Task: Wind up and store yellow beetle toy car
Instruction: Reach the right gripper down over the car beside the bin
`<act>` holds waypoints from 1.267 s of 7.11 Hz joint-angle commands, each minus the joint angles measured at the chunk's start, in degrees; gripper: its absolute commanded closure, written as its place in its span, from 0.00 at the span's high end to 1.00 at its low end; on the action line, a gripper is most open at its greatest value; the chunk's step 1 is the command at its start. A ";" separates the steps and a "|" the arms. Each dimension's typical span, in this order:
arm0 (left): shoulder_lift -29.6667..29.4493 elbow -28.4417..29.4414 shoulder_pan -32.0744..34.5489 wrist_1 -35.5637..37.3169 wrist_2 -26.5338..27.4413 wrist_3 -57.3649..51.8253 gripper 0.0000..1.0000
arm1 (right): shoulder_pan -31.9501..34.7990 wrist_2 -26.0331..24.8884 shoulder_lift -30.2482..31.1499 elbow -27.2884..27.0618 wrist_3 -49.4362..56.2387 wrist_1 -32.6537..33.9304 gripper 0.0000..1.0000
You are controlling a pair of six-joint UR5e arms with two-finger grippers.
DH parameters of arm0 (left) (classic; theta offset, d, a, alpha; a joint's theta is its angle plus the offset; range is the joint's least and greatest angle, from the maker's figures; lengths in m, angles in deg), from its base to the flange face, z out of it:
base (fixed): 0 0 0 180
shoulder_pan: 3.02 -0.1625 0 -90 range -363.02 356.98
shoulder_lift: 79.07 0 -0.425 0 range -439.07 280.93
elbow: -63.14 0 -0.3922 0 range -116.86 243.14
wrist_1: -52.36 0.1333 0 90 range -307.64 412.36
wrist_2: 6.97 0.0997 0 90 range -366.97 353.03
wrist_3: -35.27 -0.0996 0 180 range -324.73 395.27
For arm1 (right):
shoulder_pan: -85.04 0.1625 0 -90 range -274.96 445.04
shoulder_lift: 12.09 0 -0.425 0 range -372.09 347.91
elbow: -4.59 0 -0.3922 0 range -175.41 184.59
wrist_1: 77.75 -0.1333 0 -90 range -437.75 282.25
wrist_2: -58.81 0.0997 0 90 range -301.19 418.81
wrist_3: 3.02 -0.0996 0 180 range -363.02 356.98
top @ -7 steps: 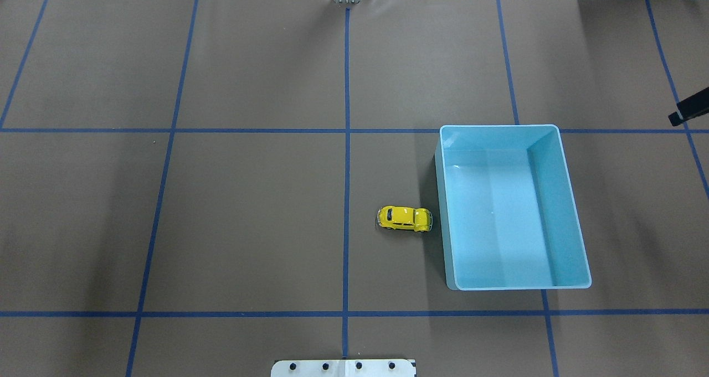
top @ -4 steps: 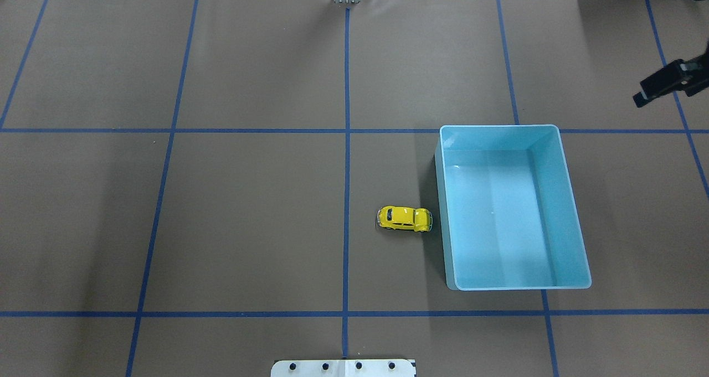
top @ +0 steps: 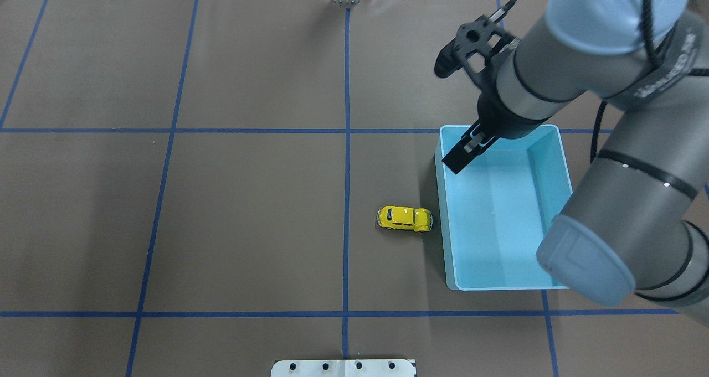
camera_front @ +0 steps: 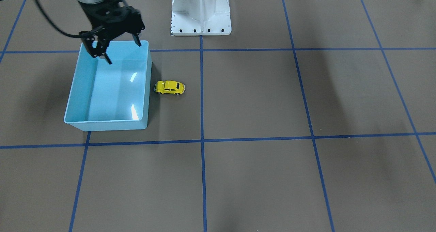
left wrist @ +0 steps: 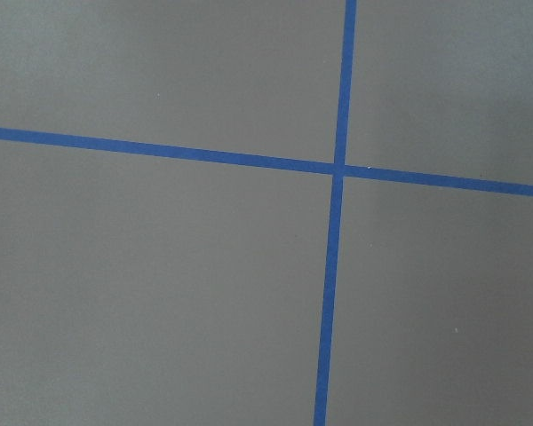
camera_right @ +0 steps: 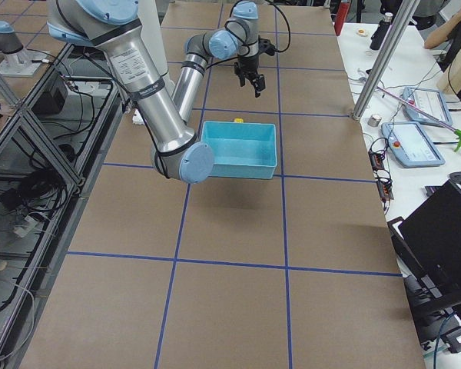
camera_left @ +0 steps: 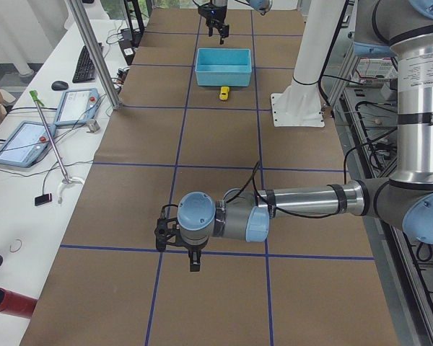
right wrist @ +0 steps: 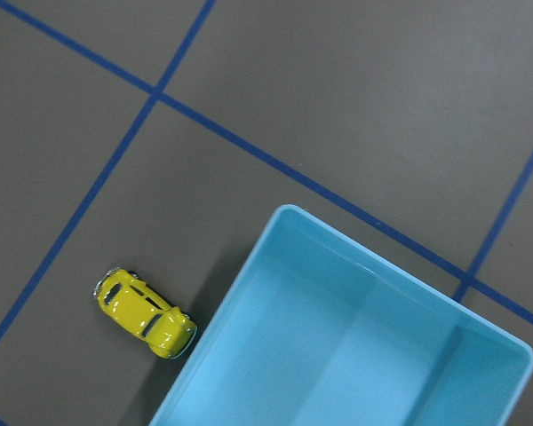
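Right gripper (camera_front: 123,53) has swung in above the blue bin (camera_front: 109,125), jaws apart and empty; yellow beetle toy car (camera_front: 169,87) sits below, to its left

Robotics lab, not a home or shop: big table (top: 249,200) w/ brown paper cover & blue tape grid (top: 347,144), white bolted robot pedestal (camera_front: 201,10) top centre of front view, grey industrial arm (camera_left: 303,203) across lower half of left side view. White side bench (camera_left: 14,216) at left there w/ teach pendant (camera_left: 20,144), keyboard (camera_left: 83,63), mouse (camera_left: 60,85); alu post (camera_left: 95,58) beside it; cable tangle (camera_right: 31,192) under frame, left edge of right side view
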 commanded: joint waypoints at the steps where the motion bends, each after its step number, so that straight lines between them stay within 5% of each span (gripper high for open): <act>1: 0.12 0.07 0.07 0.02 -0.01 0.01 1.00 | -4.45 -2.97 -2.26 4.04 20.89 -3.39 1.00; 5: 0.03 0.07 0.07 0.02 0.08 0.01 1.00 | -10.87 -4.90 0.28 18.64 25.73 -22.27 1.00; 9: -0.23 0.59 -0.20 0.02 0.08 0.01 1.00 | -15.36 -9.03 3.26 18.92 25.56 -24.08 1.00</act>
